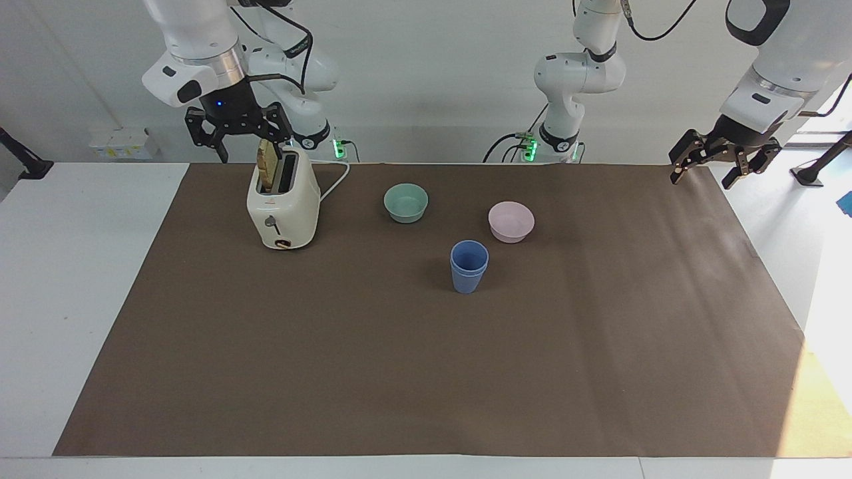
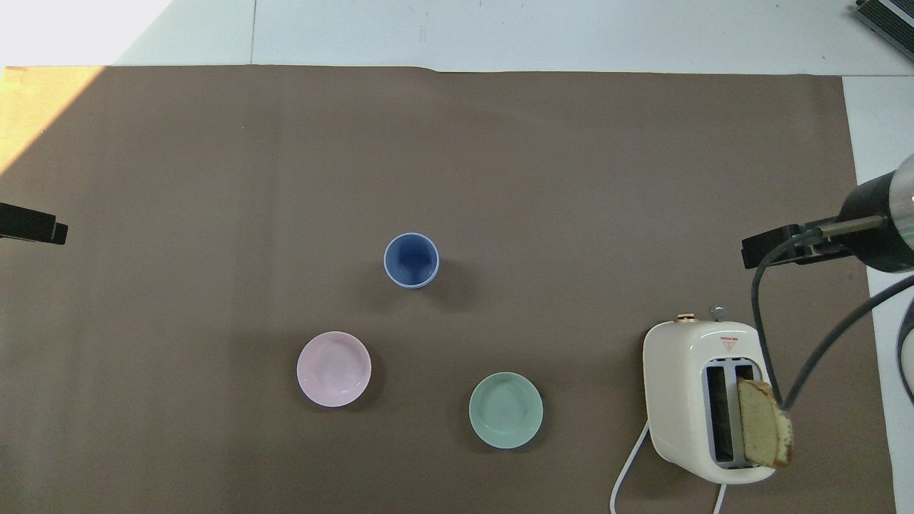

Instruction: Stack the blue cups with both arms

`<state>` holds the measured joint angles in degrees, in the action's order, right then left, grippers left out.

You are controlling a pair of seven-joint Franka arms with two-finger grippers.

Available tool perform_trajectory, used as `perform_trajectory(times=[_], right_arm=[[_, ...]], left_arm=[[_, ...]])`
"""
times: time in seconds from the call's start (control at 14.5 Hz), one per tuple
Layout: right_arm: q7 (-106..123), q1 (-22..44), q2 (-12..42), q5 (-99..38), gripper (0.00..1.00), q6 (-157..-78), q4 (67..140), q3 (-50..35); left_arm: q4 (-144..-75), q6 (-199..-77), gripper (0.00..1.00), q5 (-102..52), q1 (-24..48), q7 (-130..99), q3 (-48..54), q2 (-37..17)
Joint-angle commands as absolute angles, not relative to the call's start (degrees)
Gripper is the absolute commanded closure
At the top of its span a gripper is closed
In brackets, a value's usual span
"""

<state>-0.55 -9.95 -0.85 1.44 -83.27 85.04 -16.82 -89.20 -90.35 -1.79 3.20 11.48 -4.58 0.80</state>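
Note:
The two blue cups (image 1: 469, 266) stand upright mid-mat, one nested inside the other, with both rims showing; from above they look like a single cup (image 2: 411, 260). My right gripper (image 1: 241, 141) hangs open and empty in the air just above the toaster (image 1: 283, 206) and its bread slice. In the overhead view its black fingers and wrist show at the right. My left gripper (image 1: 704, 174) hangs open and empty over the mat's corner at the left arm's end, well away from the cups. Its fingertip (image 2: 32, 225) shows at the overhead view's edge.
A mint-green bowl (image 1: 406, 202) and a pale pink bowl (image 1: 511, 221) sit nearer to the robots than the cups. The cream toaster holds a bread slice (image 1: 269, 163), and its white cord (image 1: 336, 181) trails toward the robots. A brown mat (image 1: 426, 372) covers the table.

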Motion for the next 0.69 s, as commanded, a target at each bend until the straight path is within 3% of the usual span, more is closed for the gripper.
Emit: perform_trajectory(times=[0.0, 0.62], right_arm=[[1.0, -11.1, -2.2, 0.2, 0.0, -84.9, 87.0, -17.0], [0.8, -11.3, -2.1, 0.3, 0.0, -84.3, 86.7, -16.8]], left_arm=[[-89.5, -89.7, 0.0, -1.4, 3.2, 11.8, -4.5, 1.5], [-89.5, -89.7, 0.0, -1.4, 3.2, 12.0, -4.5, 1.6]])
